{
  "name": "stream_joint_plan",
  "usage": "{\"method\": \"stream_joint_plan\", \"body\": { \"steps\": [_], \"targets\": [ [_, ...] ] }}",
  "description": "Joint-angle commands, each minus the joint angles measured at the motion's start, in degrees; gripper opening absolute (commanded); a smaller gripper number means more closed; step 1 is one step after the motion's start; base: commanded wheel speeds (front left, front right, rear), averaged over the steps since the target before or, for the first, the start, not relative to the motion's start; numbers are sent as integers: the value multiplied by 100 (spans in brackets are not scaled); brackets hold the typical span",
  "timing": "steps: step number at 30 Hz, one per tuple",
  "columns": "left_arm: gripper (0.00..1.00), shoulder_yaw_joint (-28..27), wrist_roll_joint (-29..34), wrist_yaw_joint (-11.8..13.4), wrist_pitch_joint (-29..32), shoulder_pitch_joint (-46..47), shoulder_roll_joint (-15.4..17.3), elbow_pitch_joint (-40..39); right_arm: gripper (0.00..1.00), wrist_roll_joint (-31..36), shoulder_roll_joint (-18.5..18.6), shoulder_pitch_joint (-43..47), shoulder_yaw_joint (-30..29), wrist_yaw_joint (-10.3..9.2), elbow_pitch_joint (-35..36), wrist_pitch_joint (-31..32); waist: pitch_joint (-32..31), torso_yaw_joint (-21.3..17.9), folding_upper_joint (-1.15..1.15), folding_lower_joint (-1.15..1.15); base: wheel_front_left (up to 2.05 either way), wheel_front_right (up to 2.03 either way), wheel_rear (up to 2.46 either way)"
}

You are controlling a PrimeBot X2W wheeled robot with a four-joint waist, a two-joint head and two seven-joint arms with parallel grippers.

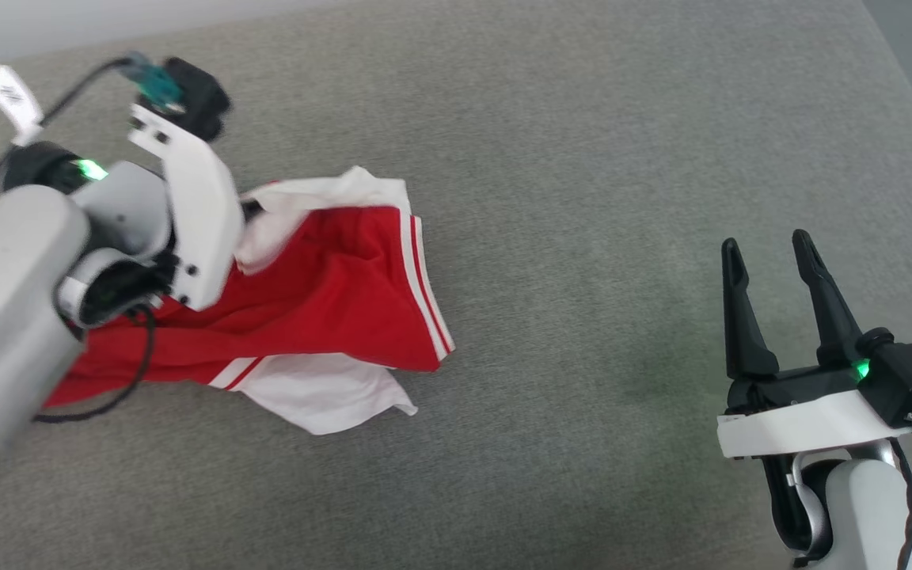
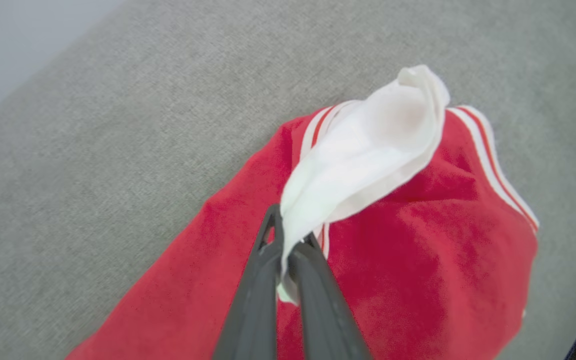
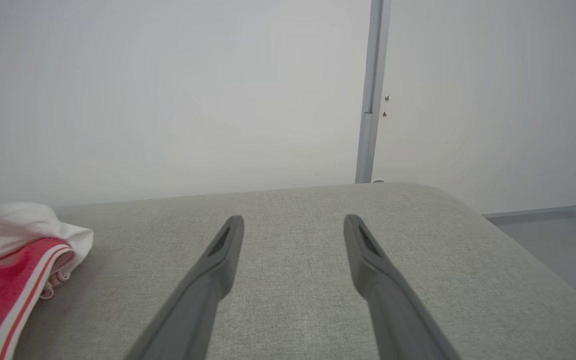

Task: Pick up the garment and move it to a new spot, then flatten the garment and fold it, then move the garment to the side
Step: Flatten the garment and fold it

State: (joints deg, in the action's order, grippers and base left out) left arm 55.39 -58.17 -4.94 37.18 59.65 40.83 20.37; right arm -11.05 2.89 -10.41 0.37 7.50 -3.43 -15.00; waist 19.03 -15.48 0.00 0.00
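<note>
The garment (image 1: 329, 293) is a red shirt with white sleeves and red-and-white striped trim, lying crumpled on the left of the grey fabric surface (image 1: 598, 158). In the left wrist view my left gripper (image 2: 290, 230) is shut on a white sleeve (image 2: 368, 150), which rises out of the fingertips above the red cloth (image 2: 418, 250). In the head view the left wrist (image 1: 187, 198) covers the garment's left part and hides the fingers. My right gripper (image 1: 765, 249) stands open and empty at the lower right, well away from the garment (image 3: 3, 280).
The grey padded surface ends in a rounded edge on the far right (image 3: 468, 205), with floor (image 3: 558, 235) beyond it. A pale wall (image 3: 168, 100) stands behind. A black cable (image 1: 100, 404) hangs from my left arm over the garment.
</note>
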Motion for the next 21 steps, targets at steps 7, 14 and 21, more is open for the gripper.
{"method": "stream_joint_plan", "body": {
  "steps": [7, 14, 21],
  "targets": [
    [0, -357, -124, 326, -483, -179, 407, 306, 100, 157, 0, 82, -54, -2, -93, -26, -191, 355, 0, 0, 0, 0, 0],
    [0, -551, -251, 633, -813, -623, 889, 735, 100, 285, -1, 155, -65, -2, -176, -26, -315, 594, 0, 0, 0, 0, 0],
    [0, -673, -450, 848, -1119, -1220, 1205, 1362, 100, 375, -2, 178, -58, -2, -252, -20, -382, 752, 0, 0, 0, 0, 0]
  ]
}}
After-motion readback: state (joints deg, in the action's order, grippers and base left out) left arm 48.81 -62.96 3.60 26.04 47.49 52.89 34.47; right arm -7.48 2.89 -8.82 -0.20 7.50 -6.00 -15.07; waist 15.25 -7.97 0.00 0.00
